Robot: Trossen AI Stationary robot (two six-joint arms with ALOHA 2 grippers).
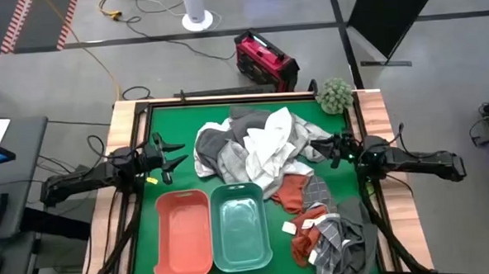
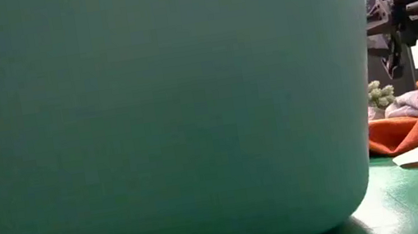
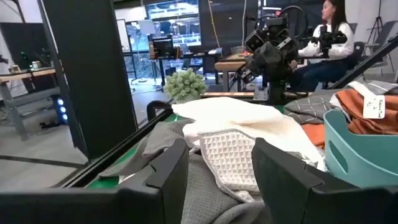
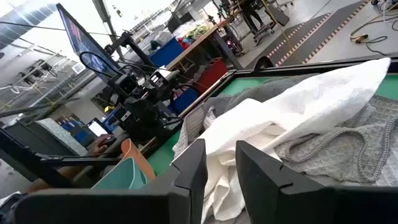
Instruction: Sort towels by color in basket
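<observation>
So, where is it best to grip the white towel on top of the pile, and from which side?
Probably the raised fold of the white towel, taken from above. It lies uppermost on the pile, bunched into ridges the fingers can pinch. The right gripper, open, is beside it.

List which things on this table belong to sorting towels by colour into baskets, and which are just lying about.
Belong: towel pile; rust-orange towels; orange basket; teal basket.
Lying about: green fuzzy ball; red case, on the floor.
</observation>
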